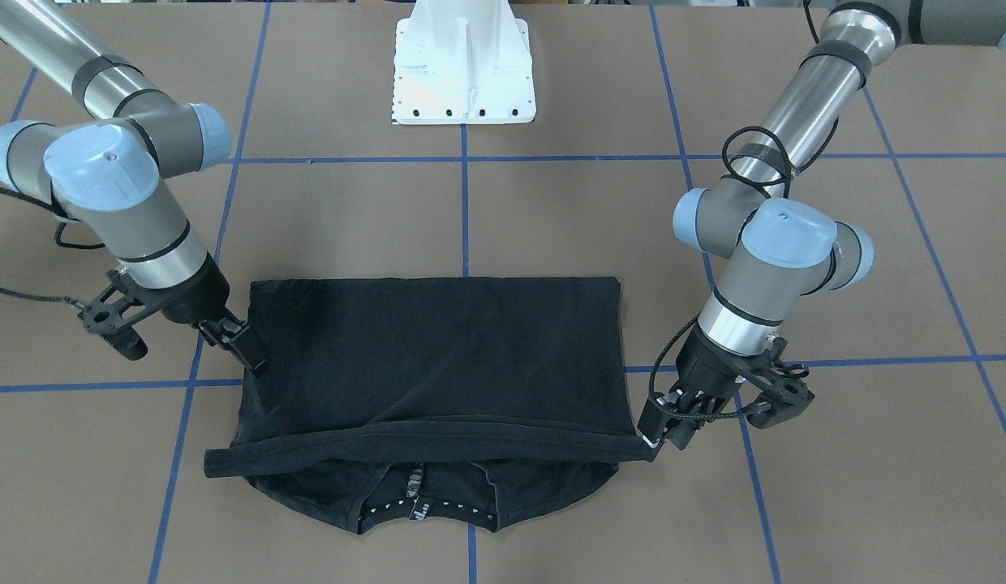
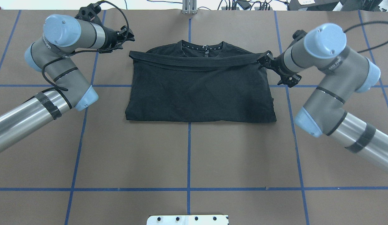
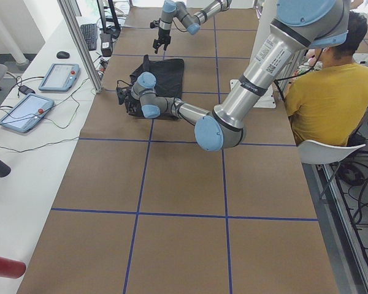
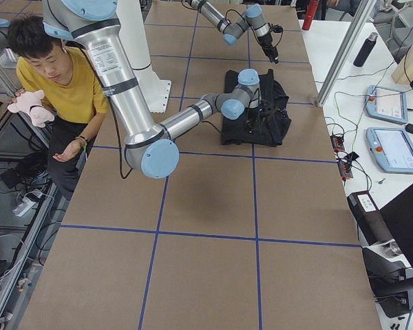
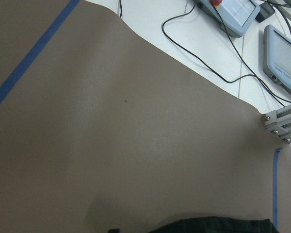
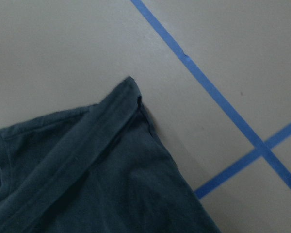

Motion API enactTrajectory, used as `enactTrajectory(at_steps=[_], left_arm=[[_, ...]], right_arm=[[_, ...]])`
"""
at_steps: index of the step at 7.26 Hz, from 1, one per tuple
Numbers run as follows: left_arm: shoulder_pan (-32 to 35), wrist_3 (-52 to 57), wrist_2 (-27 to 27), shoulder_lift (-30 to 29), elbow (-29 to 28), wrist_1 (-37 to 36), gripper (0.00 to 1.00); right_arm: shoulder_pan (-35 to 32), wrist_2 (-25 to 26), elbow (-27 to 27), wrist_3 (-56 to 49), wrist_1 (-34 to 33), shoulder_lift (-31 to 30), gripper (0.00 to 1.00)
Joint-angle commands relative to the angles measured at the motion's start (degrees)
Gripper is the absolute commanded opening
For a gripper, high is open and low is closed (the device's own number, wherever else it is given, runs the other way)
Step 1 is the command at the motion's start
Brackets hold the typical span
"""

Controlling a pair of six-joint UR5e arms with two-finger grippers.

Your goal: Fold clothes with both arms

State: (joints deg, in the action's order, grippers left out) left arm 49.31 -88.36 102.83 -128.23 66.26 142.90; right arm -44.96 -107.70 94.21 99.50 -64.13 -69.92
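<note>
The black T-shirt point(image 1: 438, 357) point(image 2: 200, 93) lies on the brown table, its lower part folded up so the hem band point(image 1: 438, 434) runs across just below the collar. The patterned neck tape point(image 1: 414, 495) shows; the logo print is hidden. My left gripper point(image 1: 661, 430) point(image 2: 130, 37) hovers at the hem's end and looks open, holding nothing. My right gripper point(image 1: 247, 349) point(image 2: 264, 61) is over the shirt's other side edge, also open. The right wrist view shows the hem corner point(image 6: 128, 82) lying free on the table. The left wrist view shows only the shirt's edge point(image 5: 213, 225).
The white pedestal base point(image 1: 464, 65) stands behind the shirt on the robot's side. Blue tape lines point(image 2: 189, 156) grid the table. A person in yellow point(image 3: 322, 92) sits beside the table. Tablets and cables point(image 4: 389, 103) lie on the white bench past the far edge.
</note>
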Motion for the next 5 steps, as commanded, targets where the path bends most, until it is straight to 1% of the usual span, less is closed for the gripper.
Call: enactTrajectory(at_steps=[1, 2, 3, 4, 5], left_arm=[[0.0, -0.06, 0.0, -0.09, 0.1, -0.25, 0.65], [-0.09, -0.15, 0.0, -0.18, 0.18, -0.52, 0.66], [-0.09, -0.15, -0.09, -0.18, 0.19, -0.52, 0.66], [-0.09, -0.06, -0.09, -0.44, 0.1, -0.6, 0.66], [-0.09, -0.06, -0.09, -0.44, 0.1, -0.61, 0.66]], right_arm=[[5.65, 4.95, 2.55, 4.91, 9.54, -7.59, 0.96], [7.15, 5.47, 2.64, 5.44, 9.64, -8.9, 0.96], [8.99, 6.78, 4.21, 5.44, 9.64, -11.0, 0.94], [10.31, 6.97, 6.05, 5.44, 9.64, -12.94, 0.92], [11.46, 7.06, 7.55, 5.53, 9.64, -14.09, 0.88]])
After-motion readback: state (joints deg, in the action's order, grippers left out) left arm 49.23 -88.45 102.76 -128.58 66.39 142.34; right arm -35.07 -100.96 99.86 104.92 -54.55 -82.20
